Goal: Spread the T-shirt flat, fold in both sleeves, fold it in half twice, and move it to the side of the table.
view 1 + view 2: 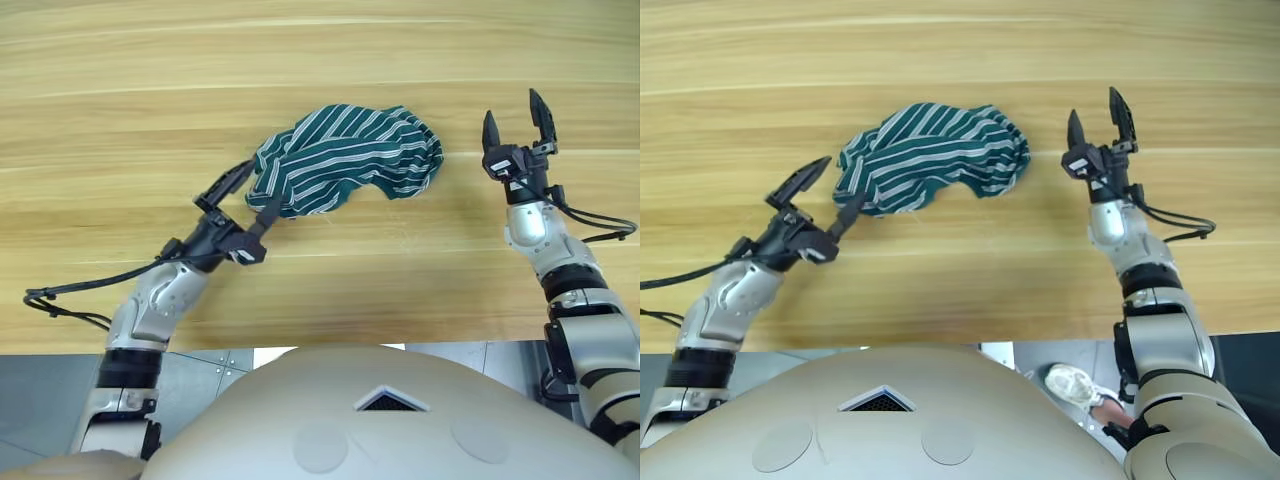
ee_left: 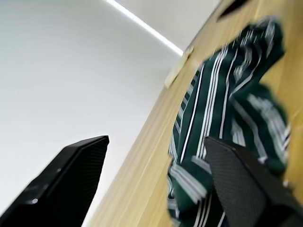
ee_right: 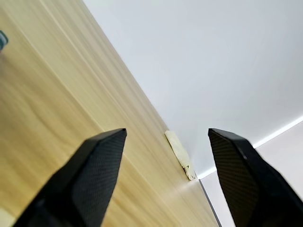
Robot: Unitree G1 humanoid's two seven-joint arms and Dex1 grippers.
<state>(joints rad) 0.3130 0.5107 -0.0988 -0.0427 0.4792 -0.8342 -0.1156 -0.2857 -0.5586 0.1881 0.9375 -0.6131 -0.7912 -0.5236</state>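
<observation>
The T-shirt (image 1: 345, 158), dark green with thin white stripes, lies crumpled in a heap on the wooden table (image 1: 320, 50), near its middle. My left gripper (image 1: 258, 188) is open at the heap's left edge, one finger over the bare wood and the other finger (image 2: 251, 184) against the cloth (image 2: 227, 109). My right gripper (image 1: 514, 112) is open with nothing in it. It points away from me just right of the shirt, a short gap from the cloth. The right wrist view has one spread finger against bare wood and the other against the white beyond the table.
The table's front edge (image 1: 380, 335) runs just before my arms, with grey floor below it. A small beige strip (image 3: 180, 153) sits at the table's far edge. Bare wood lies on all sides of the shirt. A black cable (image 1: 70, 295) loops off the left arm.
</observation>
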